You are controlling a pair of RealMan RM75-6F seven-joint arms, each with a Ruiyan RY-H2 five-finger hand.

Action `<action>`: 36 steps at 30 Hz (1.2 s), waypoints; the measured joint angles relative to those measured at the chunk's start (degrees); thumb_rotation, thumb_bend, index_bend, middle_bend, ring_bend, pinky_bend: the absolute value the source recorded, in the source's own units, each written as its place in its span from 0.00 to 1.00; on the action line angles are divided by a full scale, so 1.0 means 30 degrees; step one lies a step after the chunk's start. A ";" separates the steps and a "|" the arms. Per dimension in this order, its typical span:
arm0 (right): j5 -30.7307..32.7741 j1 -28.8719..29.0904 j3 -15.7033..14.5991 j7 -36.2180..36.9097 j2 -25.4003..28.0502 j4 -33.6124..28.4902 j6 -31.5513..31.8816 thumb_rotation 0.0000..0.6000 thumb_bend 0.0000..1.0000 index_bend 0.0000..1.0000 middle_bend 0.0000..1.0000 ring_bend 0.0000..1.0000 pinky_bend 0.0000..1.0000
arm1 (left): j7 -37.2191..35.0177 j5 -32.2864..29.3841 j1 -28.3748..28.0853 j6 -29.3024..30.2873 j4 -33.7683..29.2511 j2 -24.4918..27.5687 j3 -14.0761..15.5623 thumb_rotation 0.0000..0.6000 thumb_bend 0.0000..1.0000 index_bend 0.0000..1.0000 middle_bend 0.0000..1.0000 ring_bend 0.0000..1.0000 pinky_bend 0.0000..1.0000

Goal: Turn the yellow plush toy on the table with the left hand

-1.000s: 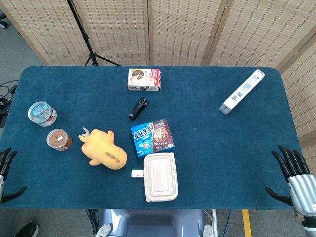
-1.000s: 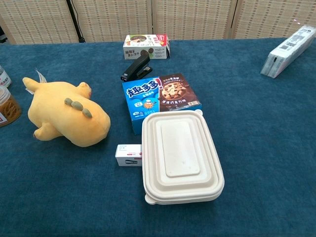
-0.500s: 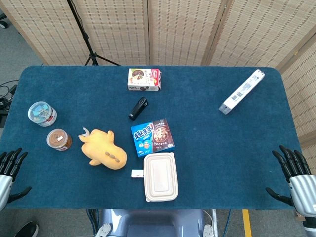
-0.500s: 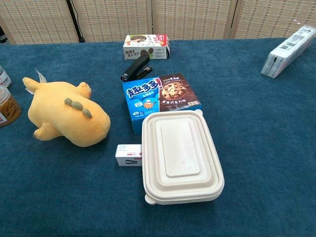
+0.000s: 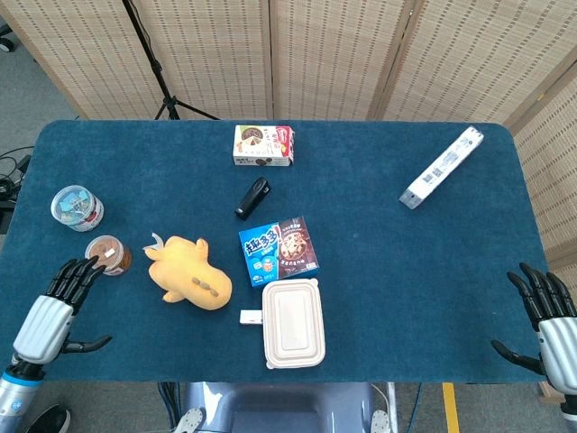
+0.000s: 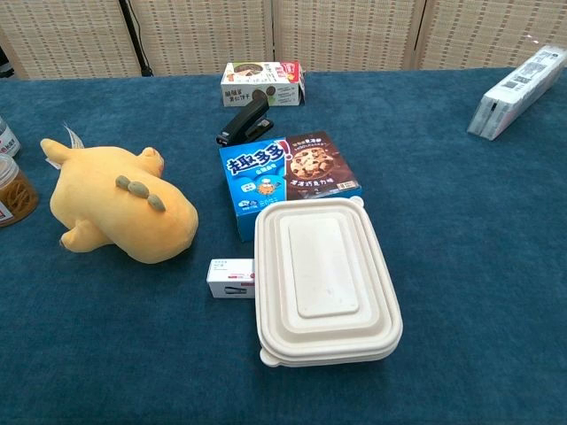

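In the head view, the left hand [image 5: 45, 316] is being brought inward over the bench [image 5: 388, 262] edge from the corner where it was seen a second ago; its fingers are spread and nothing is being held. The right hand [image 5: 550, 320] is being kept spread at the right front corner. The yellow plush toy [image 5: 191, 273] is lying untouched near the left front, just beside the brown jar [image 5: 108, 254]. The jar is likely being put at risk, since the fingertips are passing close to it.

In the chest view, neither hand is being shown; the toy [image 6: 120, 205] is resting on its belly, and a careless sweep is likely to be pushing it into the blue cookie box [image 6: 288, 181].
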 measured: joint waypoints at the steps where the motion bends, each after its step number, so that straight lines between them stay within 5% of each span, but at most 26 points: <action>1: 0.0033 0.0015 0.0011 0.0062 0.0018 0.0002 -0.0039 1.00 0.00 0.00 0.00 0.00 0.00 | 0.0300 0.0086 -0.0139 -0.0108 -0.0075 -0.0116 -0.0033 0.00 0.00 0.00 0.00 0.00 0.00; 15: 0.0729 0.0216 0.0214 0.0798 0.0159 0.0200 -0.0588 1.00 0.00 0.00 0.00 0.00 0.00 | 0.5912 0.0335 -0.4584 -0.5195 0.0152 -0.5935 -0.1245 0.00 0.00 0.00 0.00 0.00 0.00; 27: 0.1121 0.0327 0.0347 0.1191 0.0210 0.0338 -0.0905 1.00 0.00 0.00 0.00 0.00 0.00 | 0.5939 -0.1136 -0.6134 -0.6730 0.2871 -0.8390 -0.1644 0.00 0.00 0.00 0.00 0.00 0.00; 36: 0.1105 0.0329 0.0354 0.0936 0.0123 0.0313 -0.0940 1.00 0.00 0.00 0.00 0.00 0.00 | 0.3709 -0.2239 -0.6907 -0.7357 0.6393 -0.9793 -0.1786 0.00 0.00 0.00 0.00 0.00 0.00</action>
